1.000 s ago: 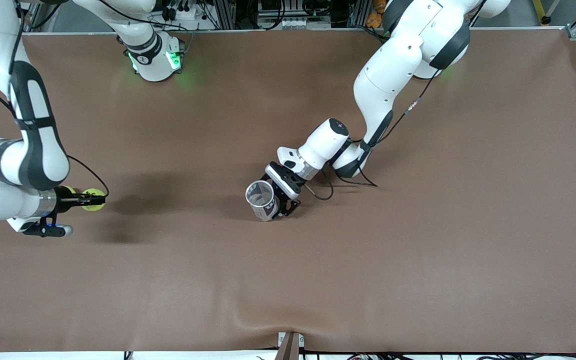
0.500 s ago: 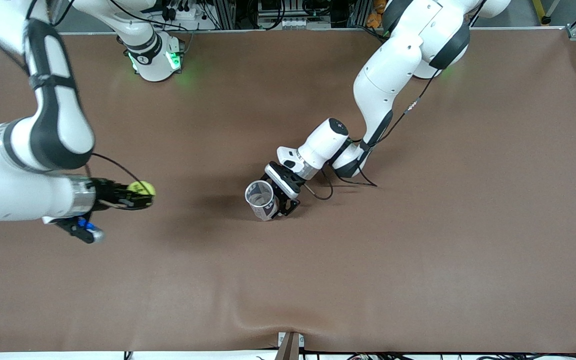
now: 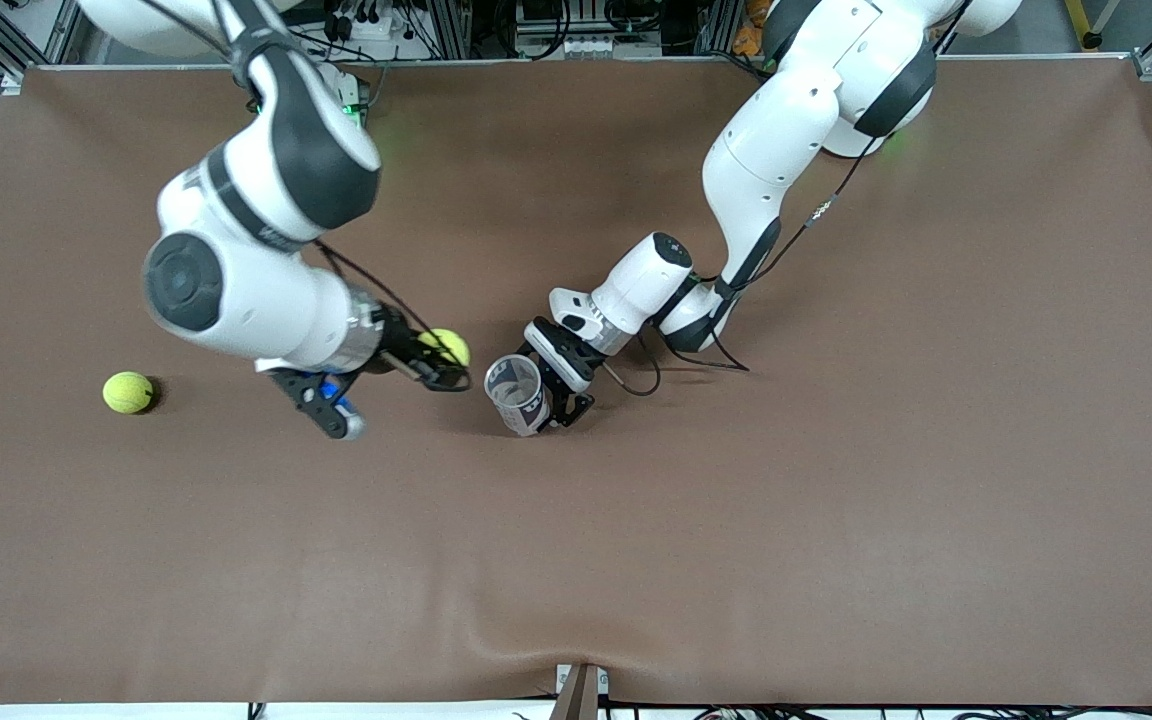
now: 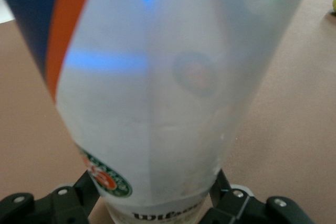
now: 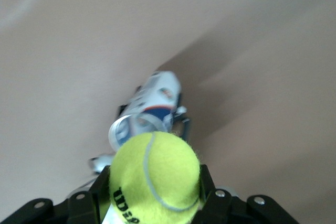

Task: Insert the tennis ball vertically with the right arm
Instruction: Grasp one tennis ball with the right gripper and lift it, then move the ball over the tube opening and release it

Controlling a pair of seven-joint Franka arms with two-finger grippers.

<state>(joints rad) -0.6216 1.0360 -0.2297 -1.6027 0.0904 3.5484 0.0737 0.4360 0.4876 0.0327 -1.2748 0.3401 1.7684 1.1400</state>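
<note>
ball I hold (image 5: 155, 174): I see yellow-green fuzz, a pale curved line and black letters.
ball on the table (image 3: 127, 392): I see the same yellow-green.
can (image 4: 157, 93): I see a see-through tube with a white label, a dark blue part, an orange stripe and a round green and orange badge.
table (image 3: 836, 520): I see plain brown.
my arms (image 3: 266, 200): I see white with dark grey parts.

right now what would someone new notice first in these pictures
The right gripper carries a yellow tennis ball above mid-table, close beside the clear tennis ball can that the left gripper holds upright with its mouth open. A second tennis ball lies alone toward the right arm's end of the table.
</note>
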